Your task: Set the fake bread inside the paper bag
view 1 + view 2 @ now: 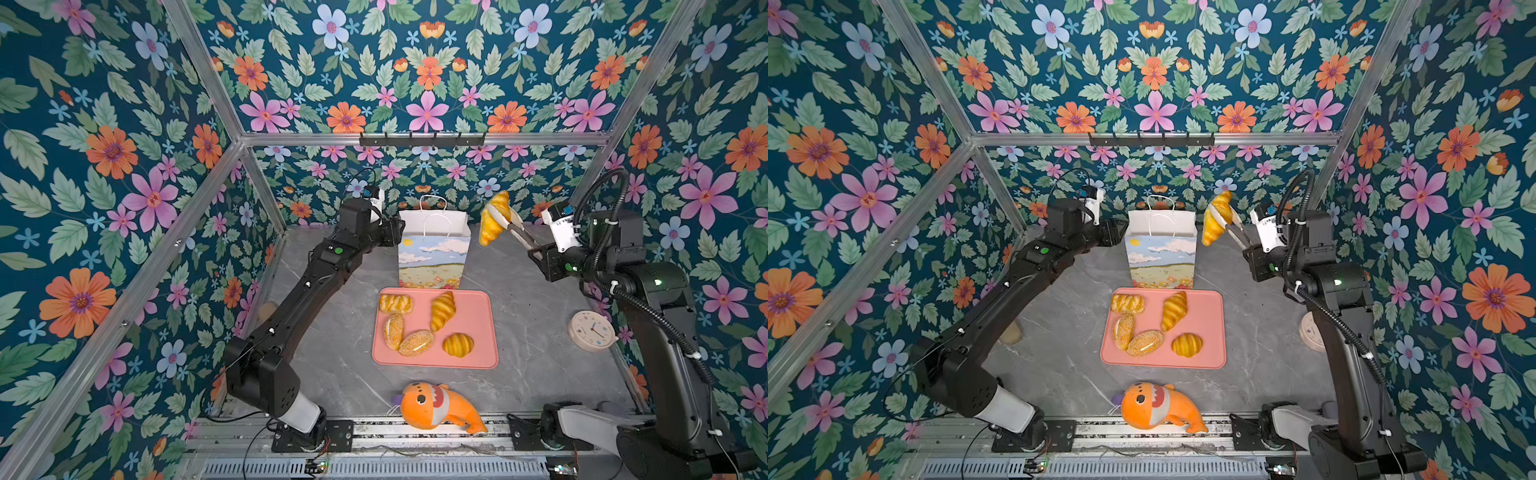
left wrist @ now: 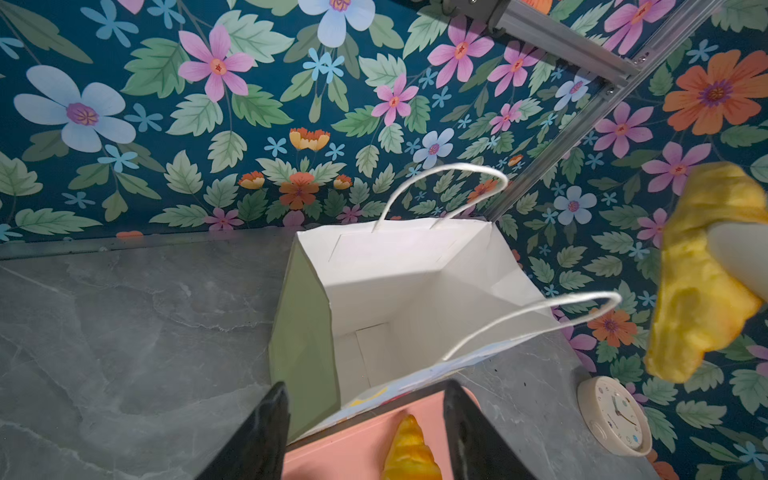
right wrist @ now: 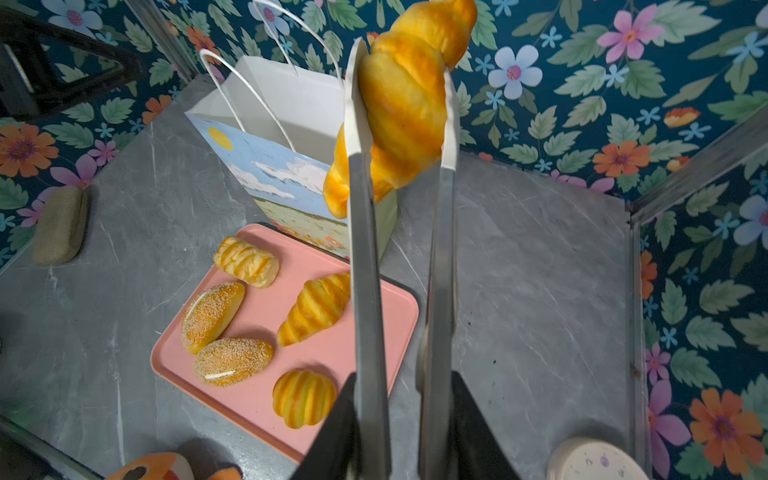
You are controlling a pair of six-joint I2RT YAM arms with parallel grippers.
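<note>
beside the open mouth of the paper bag [image 1: 434, 253], the right gripper [image 1: 538, 251], closed on tongs [image 1: 515, 232] pinching a croissant [image 1: 488, 232] aloft, should next carry it over the opening and release; the left gripper [image 1: 395, 235] hangs open.

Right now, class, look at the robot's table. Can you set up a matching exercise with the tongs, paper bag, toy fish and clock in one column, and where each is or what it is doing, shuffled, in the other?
Column one
1. tongs
2. paper bag
3. toy fish
4. clock

Column two
A. lying at the front edge of the table
B. gripping a croissant up in the air
C. standing open behind the pink tray
D. lying face up at the table's right side

Pairs: 1-B, 2-C, 3-A, 4-D
</note>
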